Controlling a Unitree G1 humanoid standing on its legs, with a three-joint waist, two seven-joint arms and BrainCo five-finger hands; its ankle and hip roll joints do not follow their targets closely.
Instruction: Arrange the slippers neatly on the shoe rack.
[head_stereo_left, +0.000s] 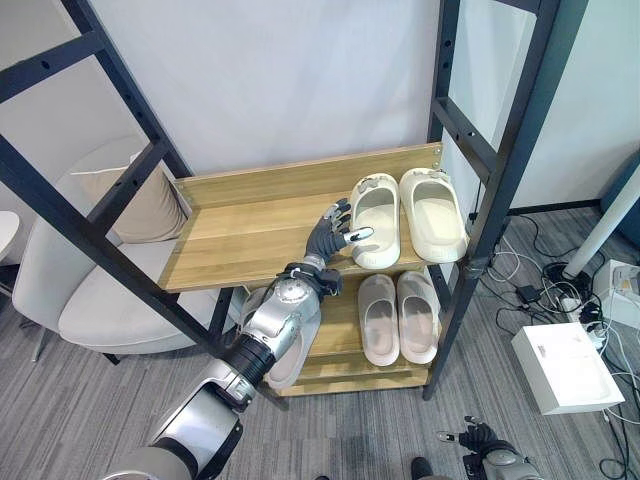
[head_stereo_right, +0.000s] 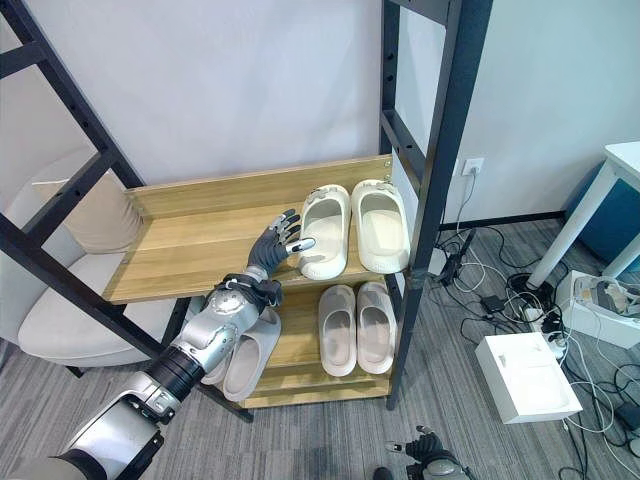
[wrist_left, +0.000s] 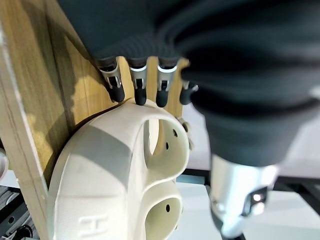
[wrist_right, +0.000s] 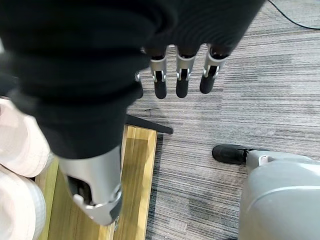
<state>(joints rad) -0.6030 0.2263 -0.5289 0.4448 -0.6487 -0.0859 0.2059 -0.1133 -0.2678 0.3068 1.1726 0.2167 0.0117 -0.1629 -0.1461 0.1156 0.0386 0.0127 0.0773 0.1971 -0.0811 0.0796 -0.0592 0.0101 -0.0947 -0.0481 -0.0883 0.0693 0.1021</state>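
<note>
Two cream slippers stand side by side at the right end of the shoe rack's top shelf (head_stereo_left: 250, 235): the left one (head_stereo_left: 377, 222) and the right one (head_stereo_left: 432, 212). My left hand (head_stereo_left: 330, 235) is open just left of the left slipper, its thumb hovering over that slipper. In the left wrist view its straight fingers (wrist_left: 137, 90) end at the slipper's edge. A second pair (head_stereo_left: 398, 318) lies on the lower shelf, and another slipper (head_stereo_right: 245, 365) lies there partly behind my arm. My right hand (head_stereo_left: 478, 438) hangs open low over the floor.
Black slanted frame posts (head_stereo_left: 500, 170) flank the rack on both sides. A pale armchair (head_stereo_left: 90, 290) with a cushion stands to the left. On the carpet to the right are a white box (head_stereo_left: 565, 365) and tangled cables (head_stereo_left: 560, 285).
</note>
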